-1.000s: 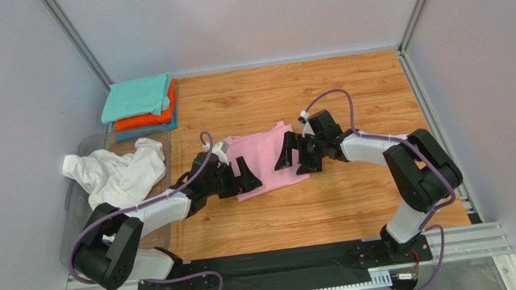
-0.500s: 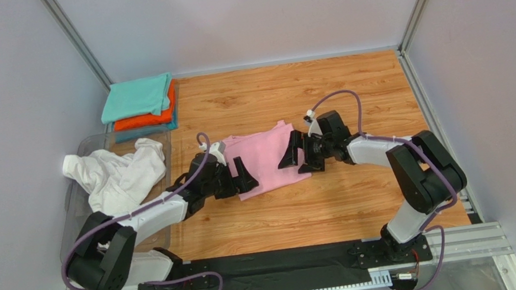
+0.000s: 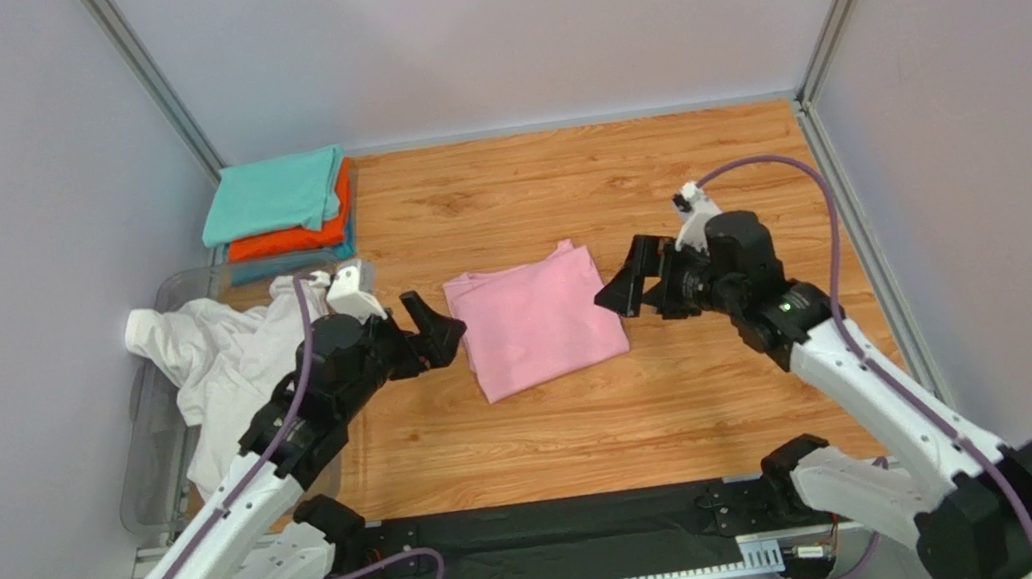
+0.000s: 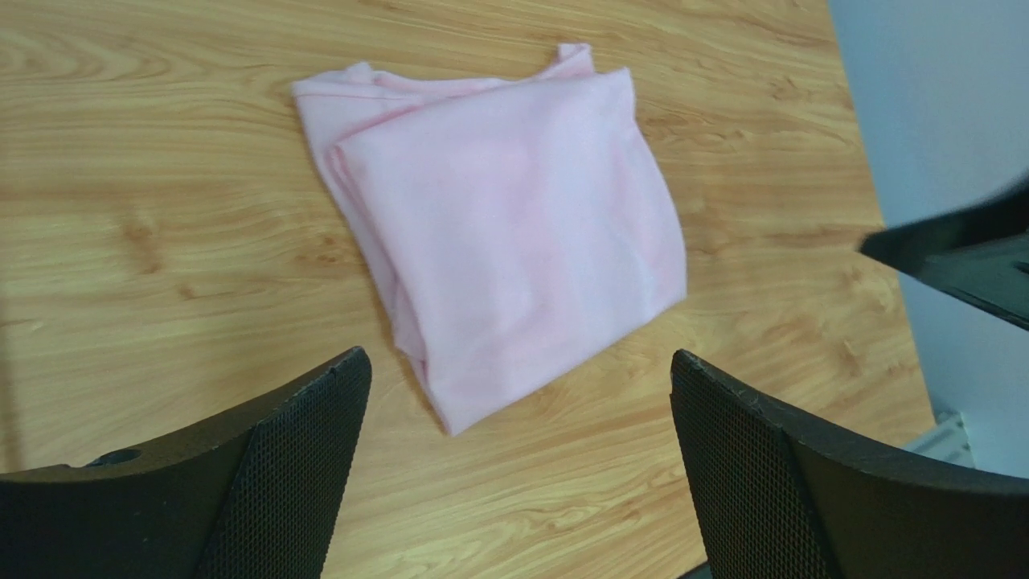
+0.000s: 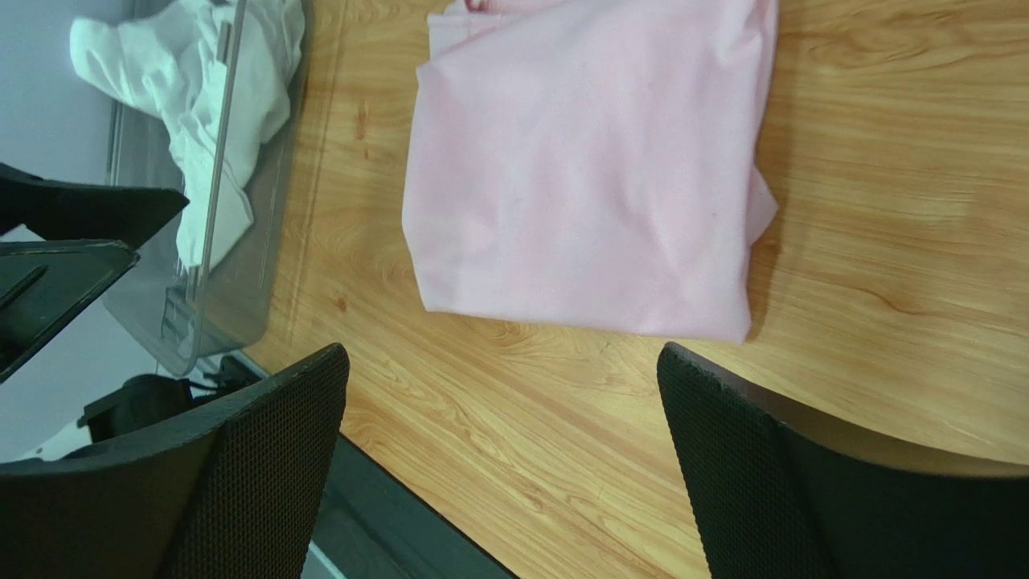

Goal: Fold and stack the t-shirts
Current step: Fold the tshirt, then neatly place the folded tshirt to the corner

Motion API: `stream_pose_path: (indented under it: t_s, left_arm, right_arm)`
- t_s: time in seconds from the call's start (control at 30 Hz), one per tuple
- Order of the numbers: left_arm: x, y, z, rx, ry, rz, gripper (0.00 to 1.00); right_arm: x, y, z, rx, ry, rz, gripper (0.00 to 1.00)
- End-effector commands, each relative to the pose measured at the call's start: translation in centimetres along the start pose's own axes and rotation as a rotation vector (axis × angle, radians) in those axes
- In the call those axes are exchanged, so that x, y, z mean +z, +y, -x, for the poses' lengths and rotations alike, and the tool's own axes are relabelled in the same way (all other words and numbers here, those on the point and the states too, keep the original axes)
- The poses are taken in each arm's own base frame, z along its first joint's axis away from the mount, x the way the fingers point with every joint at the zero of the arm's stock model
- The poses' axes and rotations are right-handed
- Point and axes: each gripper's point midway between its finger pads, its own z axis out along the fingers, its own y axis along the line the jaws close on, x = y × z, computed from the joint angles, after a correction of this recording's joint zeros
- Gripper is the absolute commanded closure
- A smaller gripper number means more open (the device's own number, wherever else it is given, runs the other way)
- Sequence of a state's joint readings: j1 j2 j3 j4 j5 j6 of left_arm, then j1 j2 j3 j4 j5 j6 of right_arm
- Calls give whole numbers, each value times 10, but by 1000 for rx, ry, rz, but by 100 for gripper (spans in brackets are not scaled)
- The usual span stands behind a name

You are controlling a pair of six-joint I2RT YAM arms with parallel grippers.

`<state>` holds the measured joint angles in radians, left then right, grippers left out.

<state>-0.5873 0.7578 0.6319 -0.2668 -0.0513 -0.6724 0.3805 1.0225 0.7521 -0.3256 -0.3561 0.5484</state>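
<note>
Hovering on either side of the pink t-shirt [image 3: 535, 325], touching nothing.

- Pink t-shirt: folded into a rough rectangle, lying flat on the wooden table [image 3: 615, 412] about mid-table, slightly skewed. A small bit of cloth pokes out at its far edge.
- My left gripper [image 3: 429, 335]: just off the shirt's left edge, fingers spread wide, nothing between them. In my left wrist view the shirt sits in the gap between both fingers, clear of them.
- My right gripper [image 3: 633, 285]: just off the shirt's right edge, fingers likewise spread wide and empty. My right wrist view shows the folded shirt beyond the fingertips, no contact.
- White t-shirt [image 3: 231, 352]: crumpled and unfolded, heaped in the clear plastic bin [image 3: 143, 448] at the table's left side, partly spilling over its rim.
- Folded stack at the far left corner: teal t-shirt [image 3: 269, 193] on top, orange t-shirt [image 3: 295, 237] under it, blue t-shirt [image 3: 277, 267] at the bottom, edges showing.
- Stack stands well apart from the pink shirt.
</note>
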Motion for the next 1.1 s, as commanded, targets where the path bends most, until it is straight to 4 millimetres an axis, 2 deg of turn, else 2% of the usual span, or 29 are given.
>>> stream_pose_path:
  t_s: [0.0, 0.13, 0.23, 0.33, 0.37, 0.47, 0.6, 0.73, 0.87, 0.93, 1.07]
  left_arm:
    - [-10, 47, -11, -18, -2, 214, 0]
    - [3, 57, -15, -28, -2, 236, 0]
    - [22, 57, -23, -31, 58, 223, 1]
    - [43, 57, -35, -27, 139, 216, 2]
    - [53, 61, -44, -32, 183, 234, 2]
    - [70, 58, -51, -43, 226, 213, 3]
    - [96, 57, -68, -43, 321, 197, 12]
    - [111, 63, -73, -44, 335, 222, 11]
    - [124, 73, -90, -45, 398, 255, 12]
    - [130, 69, -92, -53, 410, 232, 16]
    - [138, 73, -104, -67, 440, 235, 25]
  right_arm:
    - [-33, -21, 5, -20, -87, -159, 0]
    - [-59, -42, 1, -2, -155, -281, 0]
    - [-74, -54, -3, 8, -196, -342, 0]
    - [-81, -62, -10, 23, -208, -370, 0]
    - [-80, -65, -14, 25, -202, -374, 0]
    - [-81, -70, -19, 39, -203, -388, 0]
    - [-79, -72, -24, 44, -185, -393, 0]
    - [-79, -74, -28, 46, -177, -391, 0]
    - [-80, -75, -30, 44, -178, -392, 0]
    - [-79, -76, -31, 44, -178, -392, 0]
    - [-79, -77, -33, 41, -174, -393, 0]
